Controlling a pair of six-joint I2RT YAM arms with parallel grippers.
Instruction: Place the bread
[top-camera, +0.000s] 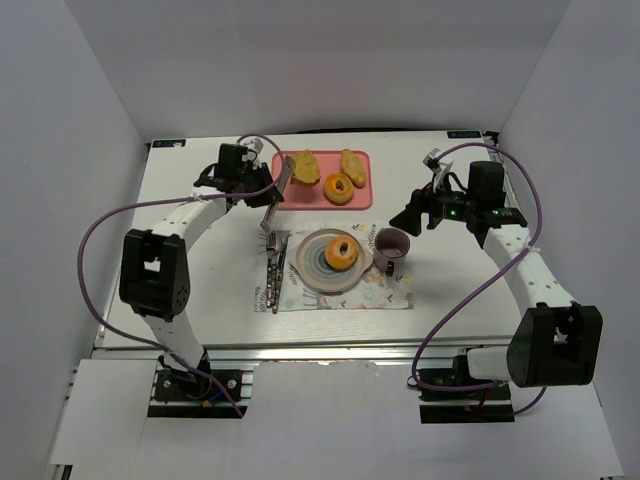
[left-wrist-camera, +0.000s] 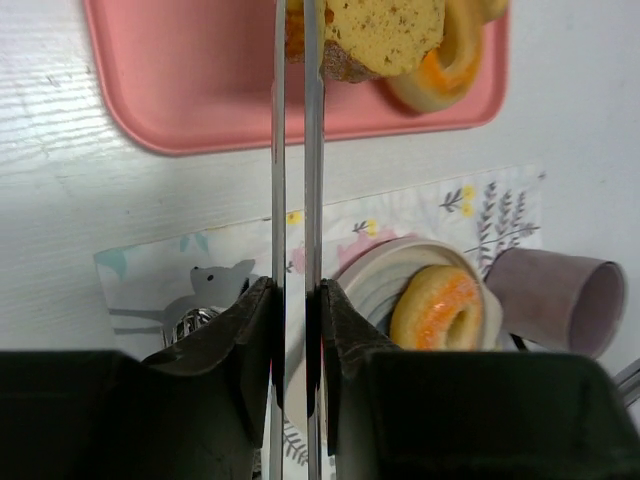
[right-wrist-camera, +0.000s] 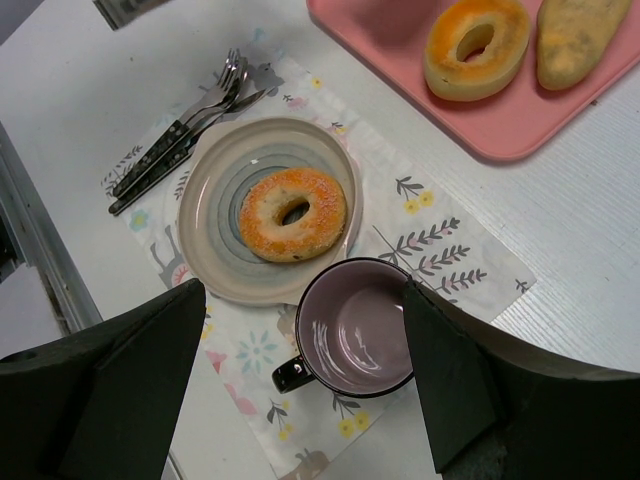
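- Left gripper (left-wrist-camera: 296, 300): its jaws are clamping shut on a pair of metal tongs (left-wrist-camera: 294, 150). I am seeing the two blades running almost parallel, with only a narrow slit between them.
- Tongs: in the left wrist view the blades are reaching toward 12 o'clock, and their far ends are meeting the bread slice (left-wrist-camera: 385, 35). The slice is pinched between the blades.
- Bread slice: it is held up above the pink tray (top-camera: 362, 198) by the tongs, toward the tray's 9 o'clock end in the top view.
- Pink tray: it is carrying a second bread piece (top-camera: 352, 162) toward 2 o'clock and a tray bagel (top-camera: 338, 188) toward 4 o'clock.
- Plate (top-camera: 312, 262): it is sitting on the floral placemat (top-camera: 385, 297), at 6 o'clock of the pink tray. A plated bagel (top-camera: 342, 252) is lying flat in its middle.
- Mug (top-camera: 391, 248): it is standing upright just beside the plate at 3 o'clock, its handle pointing toward 6 o'clock in the top view.
- Cutlery (top-camera: 275, 270): it is lying in a bundle at 9 o'clock of the plate, on the placemat's edge.
- Right gripper (top-camera: 420, 212): its jaws are standing wide apart and holding nothing. I am seeing it hovering at 2 o'clock of the mug, which is showing between its fingers in the right wrist view.
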